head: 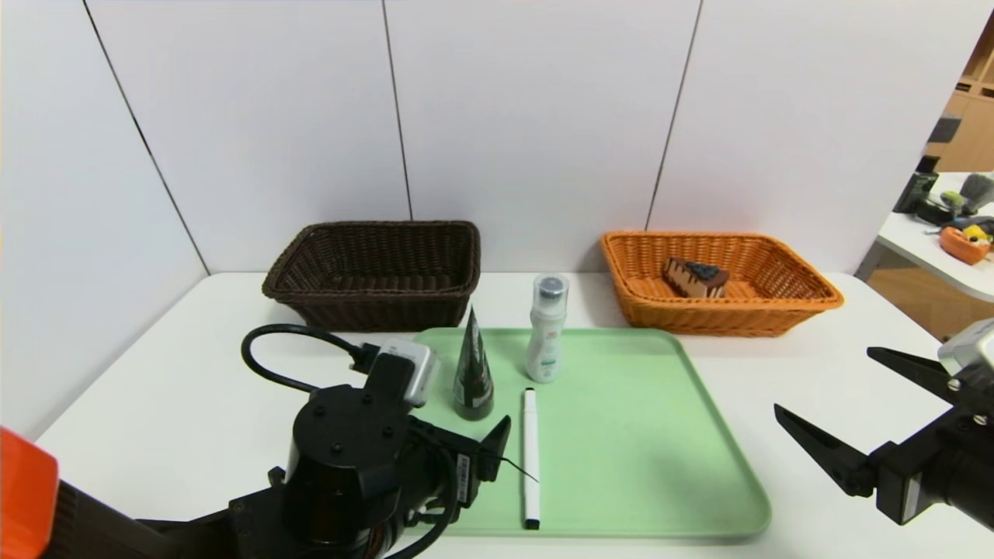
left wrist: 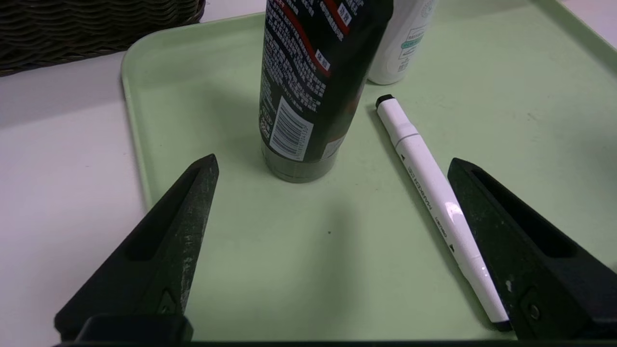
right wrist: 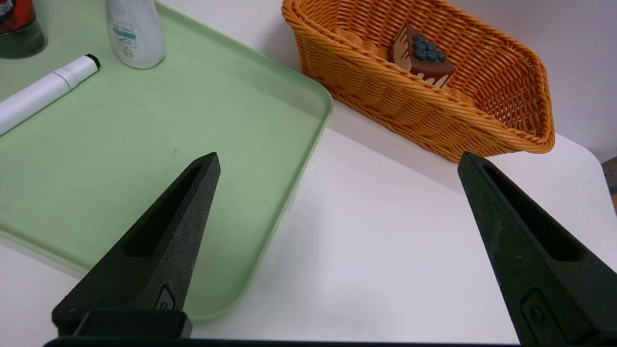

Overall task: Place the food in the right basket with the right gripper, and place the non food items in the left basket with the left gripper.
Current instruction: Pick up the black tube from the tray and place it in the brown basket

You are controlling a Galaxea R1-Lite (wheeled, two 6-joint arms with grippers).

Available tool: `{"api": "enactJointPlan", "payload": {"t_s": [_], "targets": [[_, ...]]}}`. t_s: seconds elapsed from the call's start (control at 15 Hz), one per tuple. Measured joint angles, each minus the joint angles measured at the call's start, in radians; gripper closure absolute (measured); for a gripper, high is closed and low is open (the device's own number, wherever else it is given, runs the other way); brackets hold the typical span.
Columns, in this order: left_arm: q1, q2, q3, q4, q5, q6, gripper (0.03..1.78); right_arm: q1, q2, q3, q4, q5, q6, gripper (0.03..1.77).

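Much bare tray rightward, rim-bounded.

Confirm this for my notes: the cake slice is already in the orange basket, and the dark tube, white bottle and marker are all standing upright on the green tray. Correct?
Not quite. The marker lies flat on the green tray; only the dark tube and white bottle stand upright, as the head view shows. The cake slice is indeed in the orange basket.

Woven wicker baskets, a smooth matt plastic tray, a glossy plastic marker.
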Motion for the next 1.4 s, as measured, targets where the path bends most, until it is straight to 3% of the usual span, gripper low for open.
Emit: {"api": "enactJointPlan", "payload": {"t_s": [0.33,1.4], "targets": [[0.001,0.089,-0.022,-0.059,0.02,0.005,0.12,0.0,-0.018,0.017,0.0,0.0,-0.001,0.1],[0.082,0.183,-0.149,-0.055,0.002,0.057,0.12,0.004,-0.03,0.039,0.001,0.001,-0.017,0.1]]}}
